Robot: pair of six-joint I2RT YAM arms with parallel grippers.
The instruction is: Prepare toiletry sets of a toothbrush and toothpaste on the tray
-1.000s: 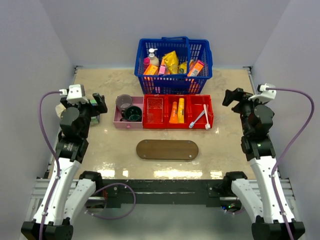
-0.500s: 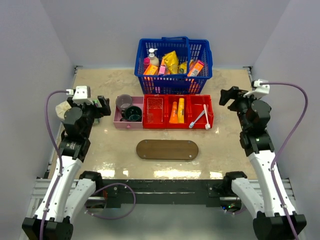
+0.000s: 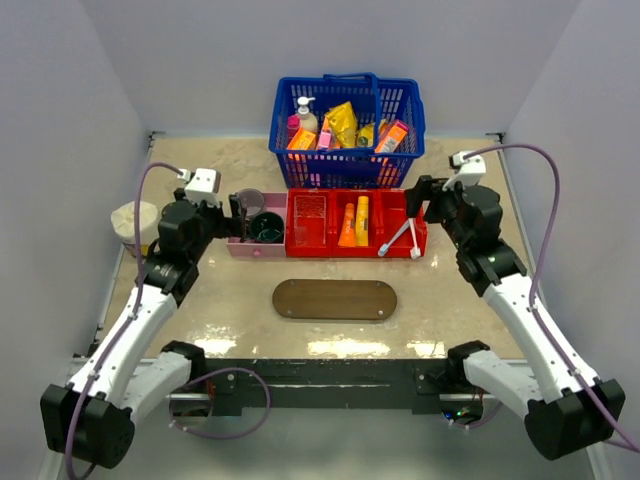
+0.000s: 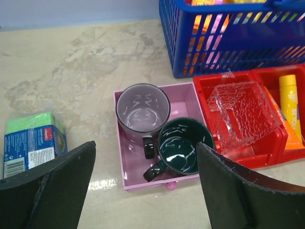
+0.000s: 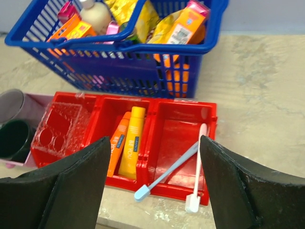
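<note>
While both arms lean in over the stone-patterned table [image 3: 220,300], you have the tray [image 3: 335,299] lying flat nearest their bases, its long side running across the top view. At 12 o'clock from it stands the red bin [image 3: 330,250], touching the pink box [image 3: 245,250] at the tray's 10 o'clock.

Your left gripper [image 3: 228,215] hovers at the pink box's 9 o'clock side, its fingers [image 4: 57,191] spread wide and grasping nothing. Its wrist camera shows a grey mug [image 4: 142,109] and a dark green mug [image 4: 180,148] standing together in the box, with a green sponge pack [image 4: 31,140] on the table at their 9 o'clock.

Your right gripper [image 3: 420,198] hangs at the bin's 2 o'clock corner, likewise parted and empty.

One toothbrush [image 5: 167,172] and a second toothbrush [image 5: 198,164] lie in the bin's right compartment, heads poking over its near rim. An orange toothpaste tube [image 5: 116,149] and a yellow toothpaste tube [image 5: 133,143] rest side by side in the middle compartment. A clear plastic holder [image 5: 59,129] fills the left one.

At 12 o'clock beyond, the blue basket [image 3: 345,165] holds assorted packets.
</note>
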